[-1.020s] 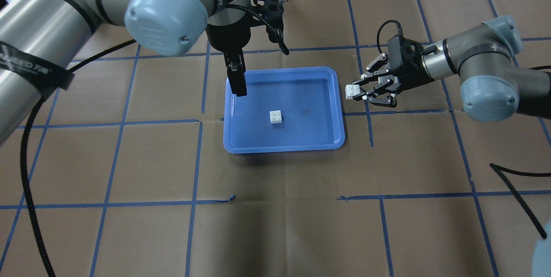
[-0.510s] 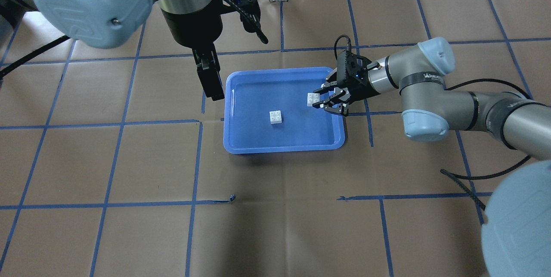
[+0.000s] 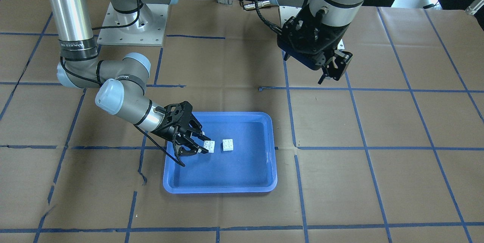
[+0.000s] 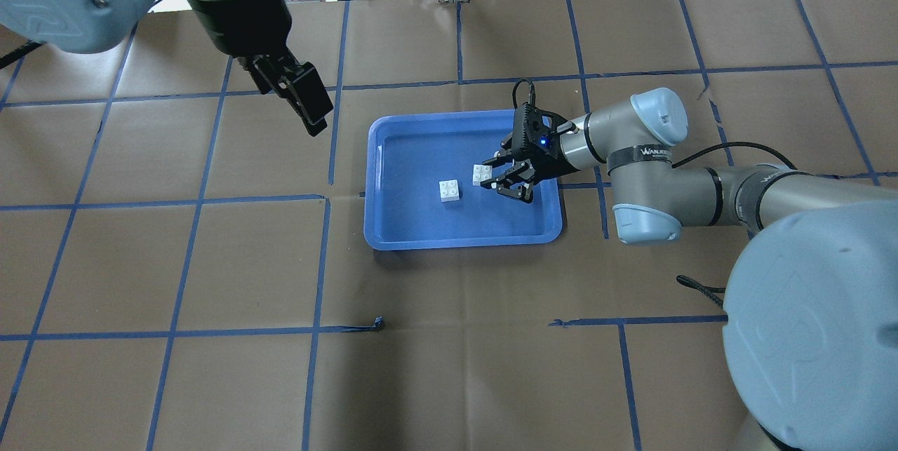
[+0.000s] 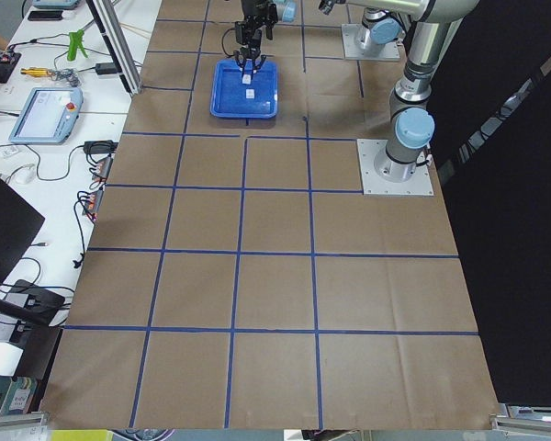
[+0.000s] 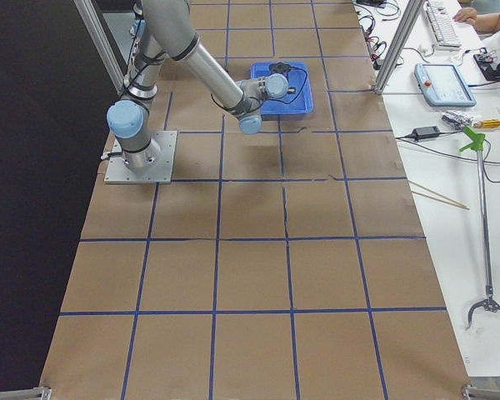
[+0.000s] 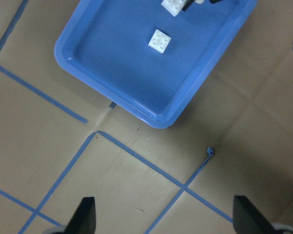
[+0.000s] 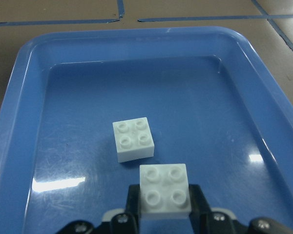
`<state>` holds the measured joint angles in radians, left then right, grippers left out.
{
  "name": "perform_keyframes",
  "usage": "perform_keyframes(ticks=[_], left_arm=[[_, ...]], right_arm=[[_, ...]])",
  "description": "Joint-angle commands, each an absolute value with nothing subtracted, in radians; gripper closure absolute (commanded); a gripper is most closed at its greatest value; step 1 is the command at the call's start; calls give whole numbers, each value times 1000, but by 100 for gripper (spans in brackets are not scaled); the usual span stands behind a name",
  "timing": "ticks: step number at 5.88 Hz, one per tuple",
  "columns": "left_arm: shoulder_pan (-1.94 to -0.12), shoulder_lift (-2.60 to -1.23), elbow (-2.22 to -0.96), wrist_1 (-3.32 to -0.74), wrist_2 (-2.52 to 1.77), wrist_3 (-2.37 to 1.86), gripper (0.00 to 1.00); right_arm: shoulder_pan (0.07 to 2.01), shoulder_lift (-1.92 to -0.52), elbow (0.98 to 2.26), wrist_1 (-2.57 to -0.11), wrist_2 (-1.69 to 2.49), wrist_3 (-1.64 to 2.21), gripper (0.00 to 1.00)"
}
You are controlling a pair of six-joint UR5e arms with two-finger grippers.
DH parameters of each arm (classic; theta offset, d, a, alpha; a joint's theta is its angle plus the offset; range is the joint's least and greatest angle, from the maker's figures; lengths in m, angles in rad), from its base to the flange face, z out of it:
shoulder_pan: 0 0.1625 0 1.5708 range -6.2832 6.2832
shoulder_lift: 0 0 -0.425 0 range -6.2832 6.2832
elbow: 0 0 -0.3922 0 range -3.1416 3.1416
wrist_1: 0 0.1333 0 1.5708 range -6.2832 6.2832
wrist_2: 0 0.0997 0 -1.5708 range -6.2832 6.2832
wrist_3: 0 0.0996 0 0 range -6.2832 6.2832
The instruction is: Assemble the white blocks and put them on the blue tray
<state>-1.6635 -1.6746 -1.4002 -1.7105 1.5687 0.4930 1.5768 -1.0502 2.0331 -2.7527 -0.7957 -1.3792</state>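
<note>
Right hand (image 4: 493, 182): gripping a small white studded plastic brick (image 8: 164, 189).
Risk: a misaligned press could skid the loose white brick (image 4: 450, 190) across the shallow blue plastic tray (image 4: 463, 240).
Left hand (image 3: 334, 70): wide, empty.

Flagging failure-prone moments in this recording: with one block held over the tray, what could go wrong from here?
The loose white block sits slightly rotated relative to the held white block in the right end effector; studs may misalign. Nothing braces it on the blue tray, with the left end effector off to the side, so pressing may skid it.
</note>
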Motion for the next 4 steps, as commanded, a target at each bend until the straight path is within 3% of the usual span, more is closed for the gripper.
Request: perform_keyframes(ticks=[1,4], left_arm=[[-1631,-1629,-1435,-1710,1577,44,1],[-1621,-1597,-1459,-1712,1575,-121,1]], right_arm=[[1580,-1040,2031,-2763,-793,-1361,61],[1610,-1020,2031,-2764,-798,-1355,61]])
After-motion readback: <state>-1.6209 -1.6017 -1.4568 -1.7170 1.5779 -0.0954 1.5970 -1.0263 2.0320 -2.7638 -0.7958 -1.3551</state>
